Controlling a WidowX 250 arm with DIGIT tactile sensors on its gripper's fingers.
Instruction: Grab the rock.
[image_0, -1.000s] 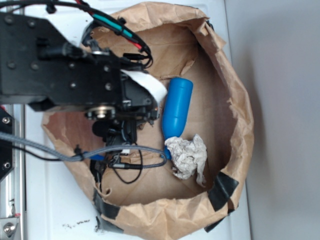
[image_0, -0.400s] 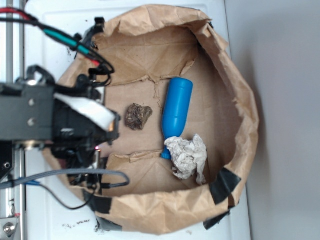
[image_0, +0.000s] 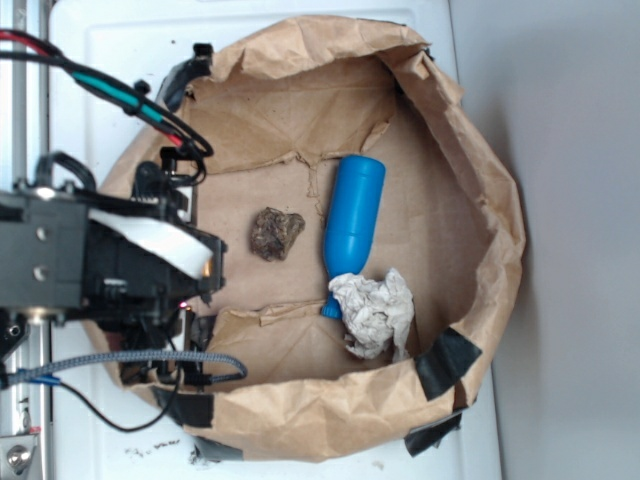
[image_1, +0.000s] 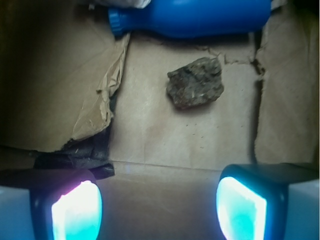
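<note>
The rock (image_1: 195, 83) is lying free on the brown paper floor of the bag (image_0: 470, 200), just beside the blue bottle (image_0: 354, 222) and apart from the white paper wad (image_0: 375, 312). It is not being touched by anything. The gripper (image_1: 159, 202) is being held over the bag's edge, well apart from the rock, with its jaws spread wide and empty, probably for an approach. The bag is resting on a white surface (image_0: 130, 50), and a grey wall is showing alongside.
</note>
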